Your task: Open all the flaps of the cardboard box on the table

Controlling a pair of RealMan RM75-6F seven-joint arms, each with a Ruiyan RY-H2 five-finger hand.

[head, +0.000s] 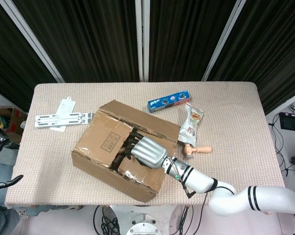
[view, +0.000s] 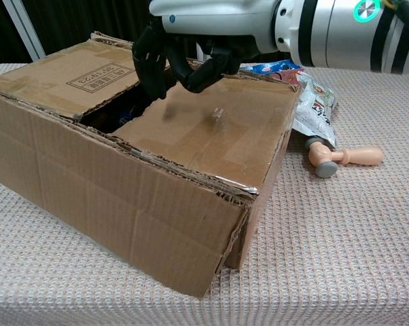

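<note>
The cardboard box lies skewed in the middle of the table, with its front wall near in the chest view. Its two top flaps lie almost flat, with a dark gap between them. The left flap carries a printed stamp. My right hand hangs over the right flap, with its bent dark fingers reaching down at the gap by that flap's inner edge. It holds nothing. A dark sliver of my left hand shows at the frame's left edge.
A blue snack box, a snack bag and a peach toy mallet lie right of the box. White flat brackets and a card lie at the table's left.
</note>
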